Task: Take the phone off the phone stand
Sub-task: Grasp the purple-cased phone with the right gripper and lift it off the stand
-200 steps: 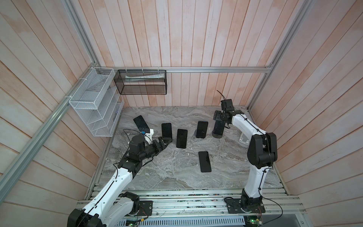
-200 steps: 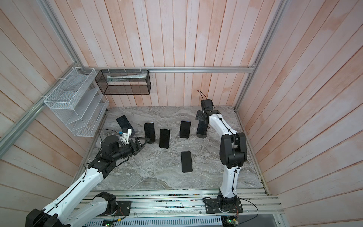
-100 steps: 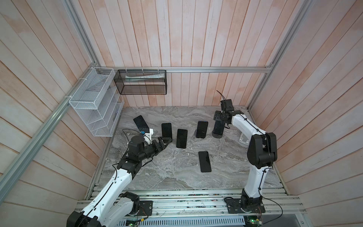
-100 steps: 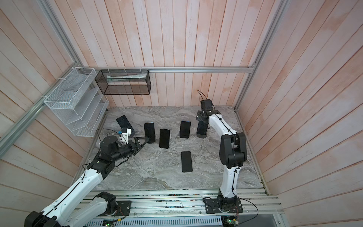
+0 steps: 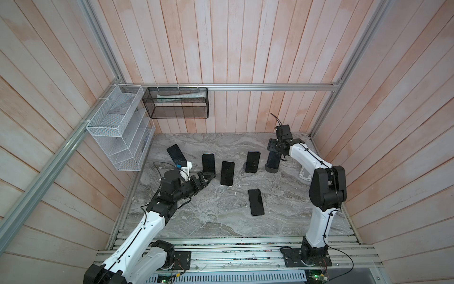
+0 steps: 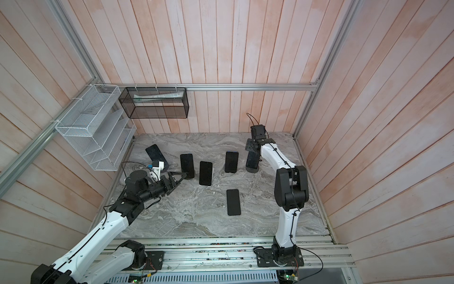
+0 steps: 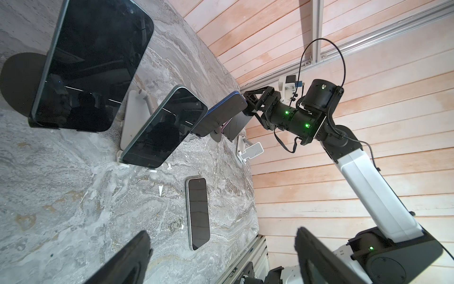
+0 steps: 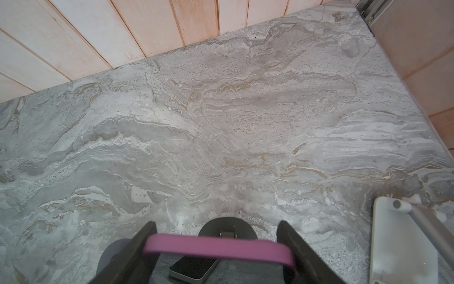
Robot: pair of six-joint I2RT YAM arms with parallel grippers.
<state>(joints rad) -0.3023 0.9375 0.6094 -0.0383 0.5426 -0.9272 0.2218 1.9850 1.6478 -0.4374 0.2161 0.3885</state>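
The right gripper (image 5: 274, 153) is down over the top of the phone (image 8: 216, 248). Its fingers (image 8: 137, 253) sit one at each end of the pink top edge, so from where I stand it looks clamped across the phone's width. The phone is propped, leaning back a little, on the black round-footed phone stand (image 5: 271, 169), toward the back of the marble table (image 5: 221, 221).

Just beside the phone stand, on the left arm's side, a blue-edged phone (image 5: 252, 161) leans on a round base of its own. On the phone stand's other side, toward the right wall, there is a white stand (image 5: 304, 173) with nothing on it. In front of the phone stand, toward the arm bases, a flat phone (image 5: 256, 202) lies face up on the marble.

Well away from the phone stand, past the blue-edged phone, two more propped phones stand side by side: the middle phone (image 5: 227, 173) and the dark-based phone (image 5: 208, 163). The left gripper (image 5: 207, 176) hangs low at the foot of the dark-based phone, jaws spread wide and empty. I cannot tell whether it touches. Farthest from the phone stand, a tilted phone (image 5: 175, 153) leans by the left wall.
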